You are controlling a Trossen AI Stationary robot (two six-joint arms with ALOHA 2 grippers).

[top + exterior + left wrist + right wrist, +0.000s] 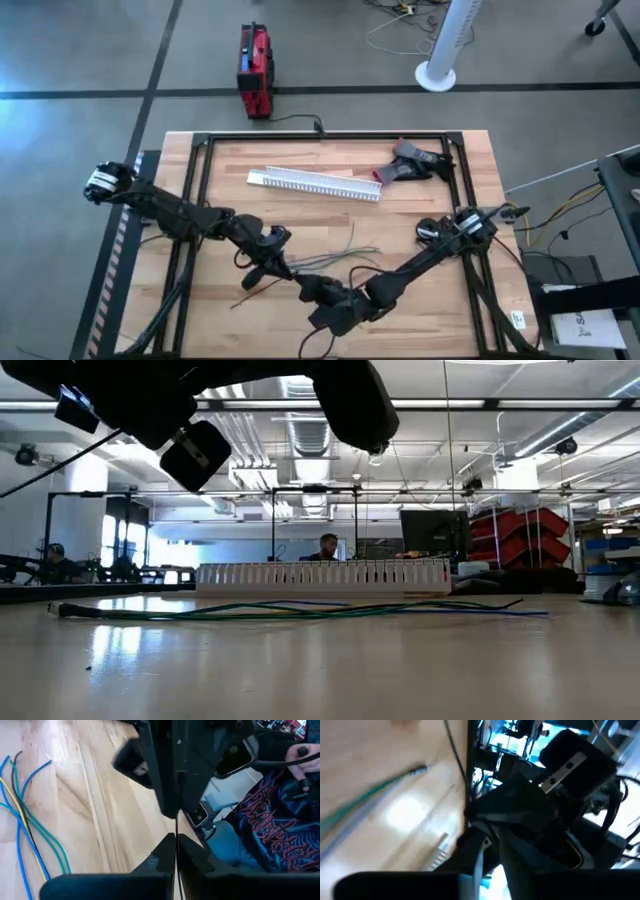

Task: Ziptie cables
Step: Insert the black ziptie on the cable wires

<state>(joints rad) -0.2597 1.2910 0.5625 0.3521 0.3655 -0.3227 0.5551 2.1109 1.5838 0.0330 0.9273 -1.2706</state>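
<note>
Your left gripper (pixel 176 842) has its fingers pressed together on the ziptie (pixel 176 822), a thin black strip standing between them, at the table's near middle. Your right gripper (pixel 322 293) meets it there; whether its fingers are spread I cannot tell. Just behind both lie the cables (pixel 345 252), loose on the wooden table (pixel 420 215). Farther back you have the white slotted channel (pixel 315 183) and a pair of dark gloves (pixel 410 163) beside it.

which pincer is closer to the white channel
Left. The left pincer sits just in front of the channel, across the cables; the right pincer is farther toward the table's front edge.
</note>
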